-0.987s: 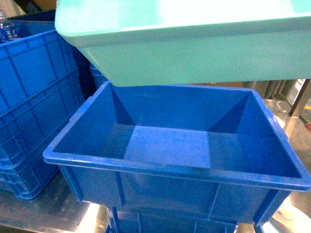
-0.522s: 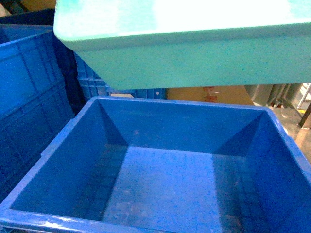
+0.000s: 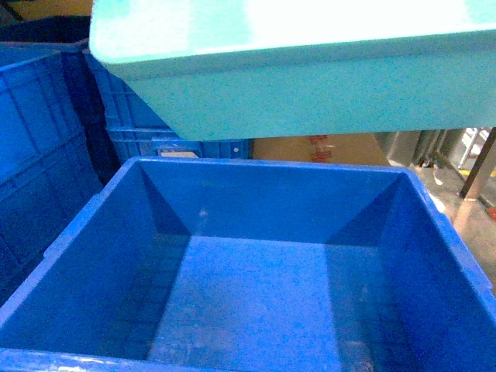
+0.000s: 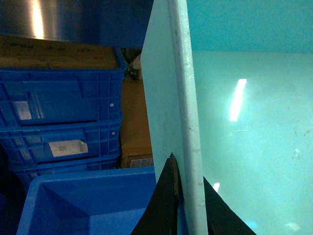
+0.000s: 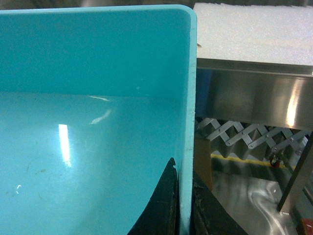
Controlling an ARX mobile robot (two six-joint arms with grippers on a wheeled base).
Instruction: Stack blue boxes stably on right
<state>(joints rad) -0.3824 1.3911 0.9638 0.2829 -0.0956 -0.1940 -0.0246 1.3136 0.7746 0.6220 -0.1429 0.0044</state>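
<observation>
Turquoise tub, held aloft above the royal-blue tub, whose open mouth fills the lower head view. The turquoise tub hangs clear of the lower one, the two not touching; it is held high and close to the head camera, only appearing in front of the far wall. Left gripper: dark fingers pinching the left rim of the turquoise tub, one finger on each face of the wall. Right gripper: the same pinch on the right rim wall. Both grips are seen only in the wrist views; the head view shows no arm.

Step in hand: the carry-and-align stage, with the upper tub raised over its target and not yet seated.

Next move, as judged: bring the turquoise tub squarely over the opening, keep it level between both arms, then lower it so its tapered walls nest inside; the jaws part only once it rests.

Surroundings: ribbed crates stacked at left and behind, a cardboard box beyond, and probably a steel table at right.
</observation>
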